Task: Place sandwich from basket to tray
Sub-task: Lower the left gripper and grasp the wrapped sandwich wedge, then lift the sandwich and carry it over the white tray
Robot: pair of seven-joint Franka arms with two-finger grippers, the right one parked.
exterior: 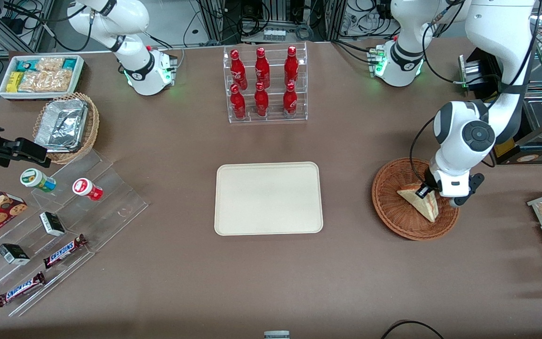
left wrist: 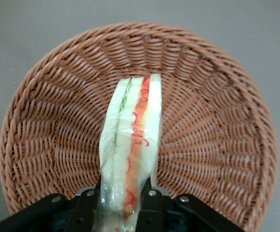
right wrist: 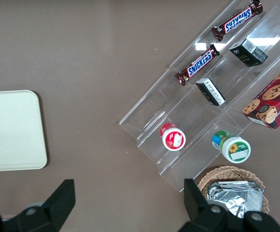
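The sandwich (left wrist: 130, 145) is clamped by the end effector (left wrist: 123, 203) inside the basket (exterior: 388, 207); a lift, then transfer toward the tray (exterior: 268, 198) at 9 o'clock, is judged next.

table (exterior: 167, 292): brown | on it: tray (exterior: 268, 198), basket (exterior: 388, 197), bottle rack (exterior: 266, 84), stepped display (exterior: 111, 188)

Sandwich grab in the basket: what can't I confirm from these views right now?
- Gripper fingertips: in the wrist view the sandwich covers them.
- Front view: wrist housing hides the contact.
- Whether the sandwich is off the basket floor: cannot tell.
- Tray: fully visible.
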